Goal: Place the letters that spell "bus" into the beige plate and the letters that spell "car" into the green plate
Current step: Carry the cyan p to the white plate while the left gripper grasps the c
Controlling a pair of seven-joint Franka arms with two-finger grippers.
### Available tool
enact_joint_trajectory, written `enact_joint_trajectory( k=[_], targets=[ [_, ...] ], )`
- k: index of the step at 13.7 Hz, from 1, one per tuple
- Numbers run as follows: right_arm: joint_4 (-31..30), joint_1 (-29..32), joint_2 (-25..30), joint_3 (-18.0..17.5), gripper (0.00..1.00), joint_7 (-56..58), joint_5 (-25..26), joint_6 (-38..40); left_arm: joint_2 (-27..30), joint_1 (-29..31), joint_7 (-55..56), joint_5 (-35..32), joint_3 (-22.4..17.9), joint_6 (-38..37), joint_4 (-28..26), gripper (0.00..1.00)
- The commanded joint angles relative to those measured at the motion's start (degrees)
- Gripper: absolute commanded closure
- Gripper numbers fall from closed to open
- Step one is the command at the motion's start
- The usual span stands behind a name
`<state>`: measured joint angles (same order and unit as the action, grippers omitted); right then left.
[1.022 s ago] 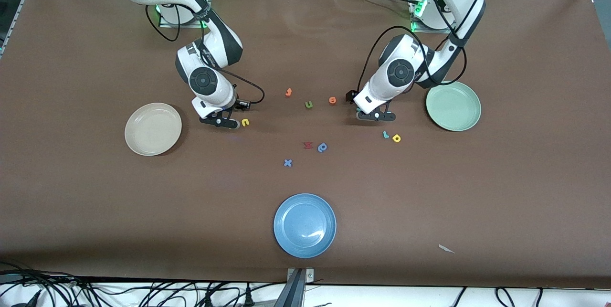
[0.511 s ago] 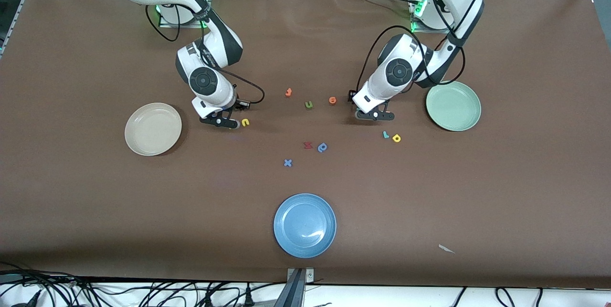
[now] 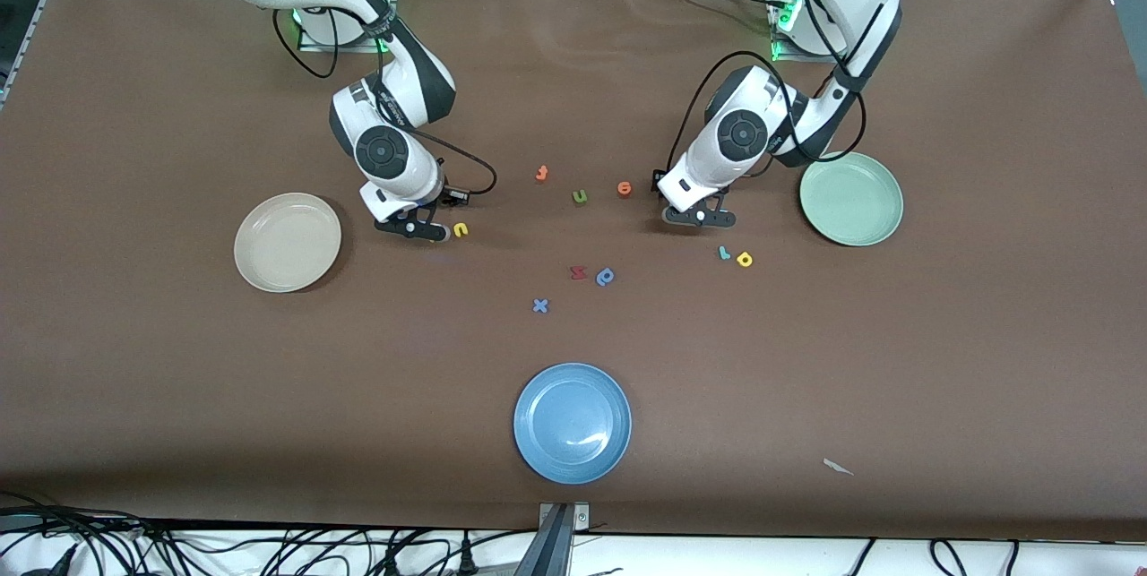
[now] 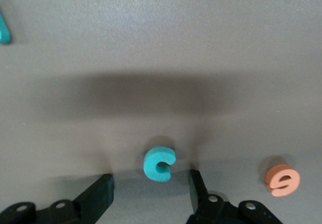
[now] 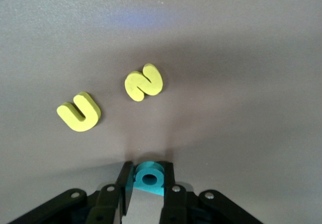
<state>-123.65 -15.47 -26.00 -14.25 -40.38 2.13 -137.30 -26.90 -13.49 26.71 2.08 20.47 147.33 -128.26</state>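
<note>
My right gripper (image 3: 414, 228) is down at the table beside the beige plate (image 3: 287, 242), shut on the teal "b" (image 5: 149, 179) pinched between its fingertips. The yellow "u" (image 5: 79, 112) and yellow "s" (image 5: 144, 82) lie just past it; the front view shows one yellow letter (image 3: 461, 229) there. My left gripper (image 3: 699, 218) is low over the table near the green plate (image 3: 851, 198). It is open, and the teal "c" (image 4: 159, 163) lies flat just ahead of the gap between its fingers, untouched. The teal "r" (image 3: 724, 253) and yellow "a" (image 3: 745, 260) lie nearer the front camera.
Between the arms lie two orange letters (image 3: 541, 173) (image 3: 625, 188) and an olive "u" (image 3: 580, 196). Nearer the camera are a dark red letter (image 3: 578, 272), a blue letter (image 3: 606, 276) and a blue "x" (image 3: 540, 305). A blue plate (image 3: 573, 423) sits near the front edge.
My right gripper's fingers have closed onto the teal "b". My left gripper has narrowed its opening and shifted slightly toward the right arm's end of the table.
</note>
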Motion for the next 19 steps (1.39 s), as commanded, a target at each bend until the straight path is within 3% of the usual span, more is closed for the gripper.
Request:
enact_joint_trajectory(
  k=[1, 5, 6, 12, 15, 19],
  targets=[
    [3.22, 0.62, 1.64, 0.01, 0.89, 1.0, -0.38, 7.01, -1.22, -1.19, 0.54, -2.7, -1.31, 1.03, 1.08, 0.52],
    [12.71, 0.88, 2.09, 5.18, 0.89, 9.06, -0.38, 22.93, -0.96, -1.19, 0.62, -2.7, -1.31, 0.94, 1.08, 0.55],
    [13.34, 0.88, 2.44, 7.29, 0.89, 12.13, -0.38, 23.74, -0.96, -1.19, 0.62, -2.7, -1.31, 0.94, 1.08, 0.6],
    [15.71, 2.11, 2.18, 20.65, 0.89, 34.63, 0.59, 22.35, -0.34, -1.1, 0.62, -2.79, -1.66, 0.86, 1.08, 0.66],
    [15.54, 6.06, -0.27, 20.93, 0.89, 39.31, 1.03, 19.8, -0.08, -1.1, 0.62, -2.79, -1.75, 0.77, 1.08, 0.79],
    [15.54, 10.98, -4.06, 21.02, 0.89, 46.52, 1.21, 17.25, 1.5, -1.02, 0.62, -2.79, -1.84, 0.16, 0.99, 0.85]
  ],
)
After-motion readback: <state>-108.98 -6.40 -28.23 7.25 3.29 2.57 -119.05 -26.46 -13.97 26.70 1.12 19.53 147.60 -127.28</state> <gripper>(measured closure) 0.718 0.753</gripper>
